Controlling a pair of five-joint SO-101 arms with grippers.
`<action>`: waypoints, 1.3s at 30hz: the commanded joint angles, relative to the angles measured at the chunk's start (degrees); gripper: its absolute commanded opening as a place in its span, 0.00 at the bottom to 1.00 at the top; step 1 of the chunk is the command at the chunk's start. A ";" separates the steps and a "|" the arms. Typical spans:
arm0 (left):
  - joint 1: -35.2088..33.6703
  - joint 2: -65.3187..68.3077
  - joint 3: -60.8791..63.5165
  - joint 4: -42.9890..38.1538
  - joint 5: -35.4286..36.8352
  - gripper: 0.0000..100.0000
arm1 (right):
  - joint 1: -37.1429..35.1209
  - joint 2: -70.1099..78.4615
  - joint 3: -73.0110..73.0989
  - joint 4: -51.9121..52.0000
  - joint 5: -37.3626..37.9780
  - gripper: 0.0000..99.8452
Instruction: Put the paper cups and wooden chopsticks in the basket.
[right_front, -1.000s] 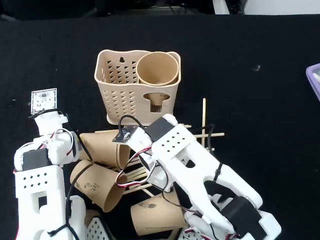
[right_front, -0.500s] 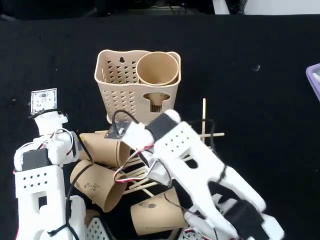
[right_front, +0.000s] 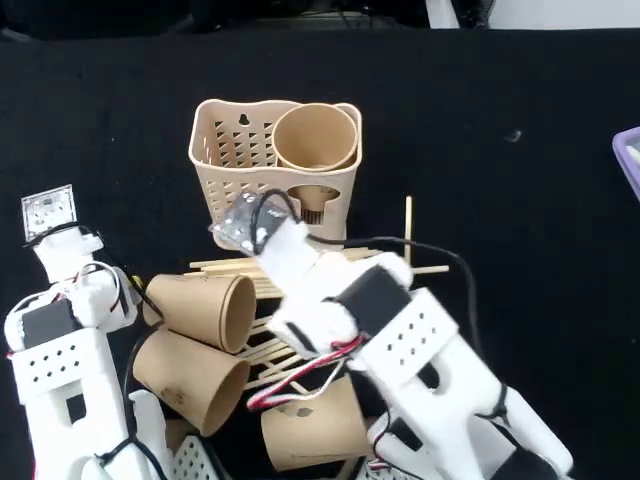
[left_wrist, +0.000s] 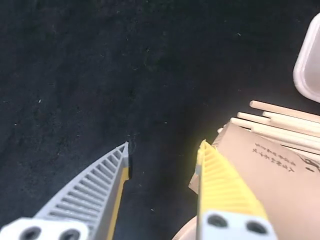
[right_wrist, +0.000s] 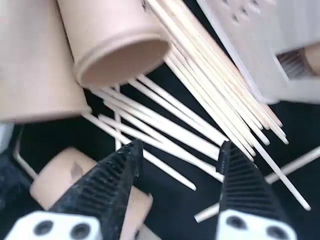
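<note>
A beige perforated basket (right_front: 262, 172) stands at the back with one paper cup (right_front: 315, 136) upright inside it. Three more paper cups lie on their sides on the black table: one (right_front: 203, 306), one (right_front: 190, 380) and one (right_front: 312, 428). Wooden chopsticks (right_front: 268, 352) are scattered between them and the basket. My right gripper (right_wrist: 177, 150) is open and hangs just above the chopsticks (right_wrist: 200, 100), near a cup's mouth (right_wrist: 117, 55). My left gripper (left_wrist: 164, 152) is open over bare cloth, with a lying cup (left_wrist: 270, 170) beside its yellow finger (left_wrist: 215, 180).
A single chopstick (right_front: 408, 228) lies right of the basket, crossed by another. A purple tray (right_front: 628, 152) pokes in at the right edge. The right arm (right_front: 400, 350) covers part of the pile. Bare black cloth extends to the right and behind the basket.
The right arm has swung left and toward the basket, over the chopstick pile. The left arm has shifted left, away from the cups.
</note>
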 joint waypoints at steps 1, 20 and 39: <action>-1.19 -0.62 -3.47 -1.05 -0.09 0.22 | -4.04 1.80 0.31 -5.80 -2.73 0.26; -13.85 -0.62 -5.23 -5.71 6.07 0.22 | -8.79 9.89 7.43 -31.12 -21.01 0.26; -13.76 -0.62 -5.32 -5.71 6.07 0.22 | -13.45 9.89 9.19 -27.69 -22.68 0.26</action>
